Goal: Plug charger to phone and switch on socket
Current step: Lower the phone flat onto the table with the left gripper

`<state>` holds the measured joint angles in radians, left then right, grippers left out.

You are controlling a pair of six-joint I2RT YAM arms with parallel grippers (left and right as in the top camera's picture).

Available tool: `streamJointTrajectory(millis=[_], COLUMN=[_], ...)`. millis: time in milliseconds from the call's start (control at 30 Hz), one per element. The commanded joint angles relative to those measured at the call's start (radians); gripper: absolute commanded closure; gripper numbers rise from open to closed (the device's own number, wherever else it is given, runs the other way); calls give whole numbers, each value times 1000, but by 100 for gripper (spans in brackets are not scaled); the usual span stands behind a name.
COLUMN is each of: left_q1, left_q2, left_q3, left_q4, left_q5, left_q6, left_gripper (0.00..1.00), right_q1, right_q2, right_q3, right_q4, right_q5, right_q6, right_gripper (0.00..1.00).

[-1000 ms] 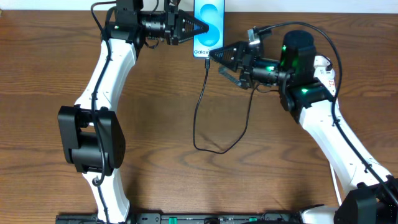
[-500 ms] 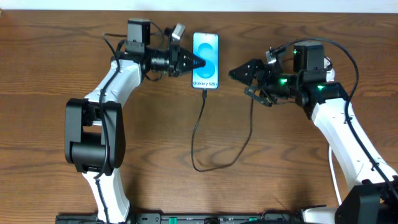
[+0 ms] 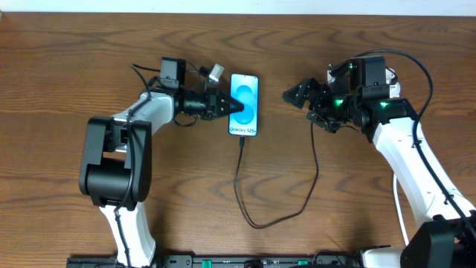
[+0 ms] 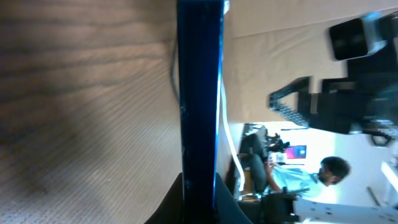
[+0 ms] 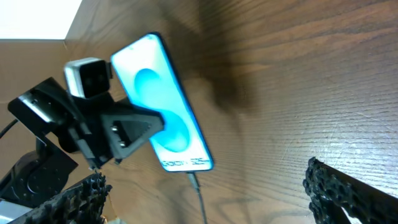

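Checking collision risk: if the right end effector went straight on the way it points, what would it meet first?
Probably the phone, gripped by the left end effector; their relative height is unclear.

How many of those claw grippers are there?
2. The left gripper is shut on the phone at its edge; the right gripper stands open, apart from it on the other side. None seems hidden.

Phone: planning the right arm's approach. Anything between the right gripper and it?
Nothing visible: only bare table lies between the open right gripper and the phone. The charger loops clear of that gap.
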<state>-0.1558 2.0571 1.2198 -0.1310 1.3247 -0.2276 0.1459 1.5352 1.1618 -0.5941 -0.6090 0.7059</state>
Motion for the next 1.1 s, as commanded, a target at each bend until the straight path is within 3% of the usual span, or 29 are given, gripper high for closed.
streamJointTrajectory(millis=[0, 200, 333, 1067], left_q1=[-54, -92, -92, -92], left_q2=[-24, -23, -18, 36], left_q3=[-7, -7, -7, -7], left_q4=[-20, -47, -58, -104], left_q5=[-100, -175, -326, -327], left_q6=[28, 23, -89, -89], left_gripper=[92, 92, 92, 88], right_q1=[-1, 0, 0, 0], right_q2=[1, 1, 1, 1], right_q3=[4, 4, 4, 4], right_q4=[-7, -24, -29, -31], right_q5=[9, 9, 8, 8], right_q6=[-35, -42, -42, -42], right_gripper=[1, 1, 1, 1])
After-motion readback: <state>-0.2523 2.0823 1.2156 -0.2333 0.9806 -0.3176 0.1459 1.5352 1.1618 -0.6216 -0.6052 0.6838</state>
